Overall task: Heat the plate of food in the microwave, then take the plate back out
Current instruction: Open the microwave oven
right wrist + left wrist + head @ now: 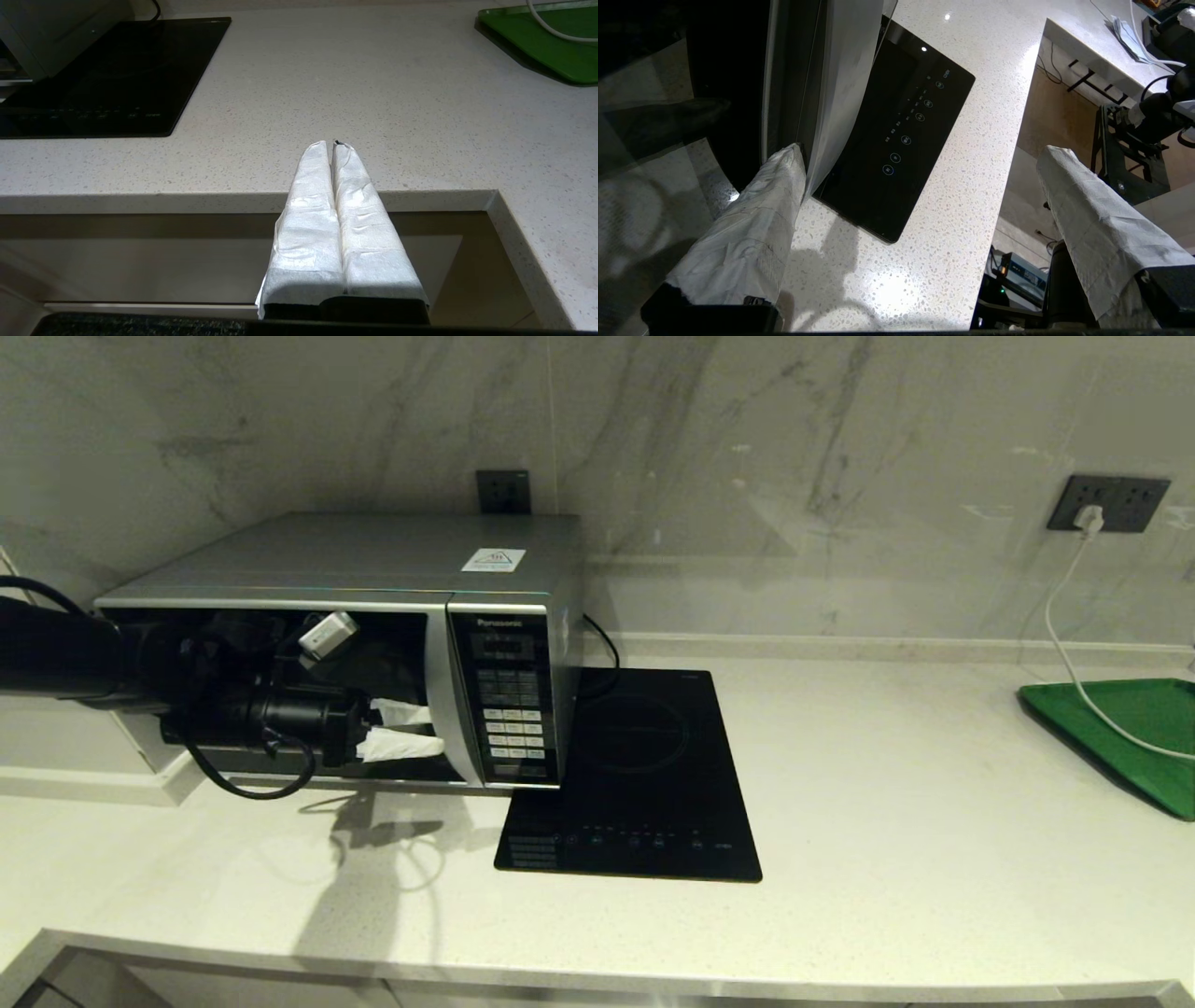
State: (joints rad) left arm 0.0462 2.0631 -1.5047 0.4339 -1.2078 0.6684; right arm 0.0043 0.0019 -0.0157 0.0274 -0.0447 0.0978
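The left gripper [411,728] is held spread apart against the dark door of the microwave [373,560], one finger [756,224] set at the handle strip [840,93]. The plate is not seen. The right gripper [334,147] is pressed together over the counter [373,93] edge.

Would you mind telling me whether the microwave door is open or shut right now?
Shut, apparently: the microwave door sits flush against its front, and the left gripper has open jaws at the handle strip.
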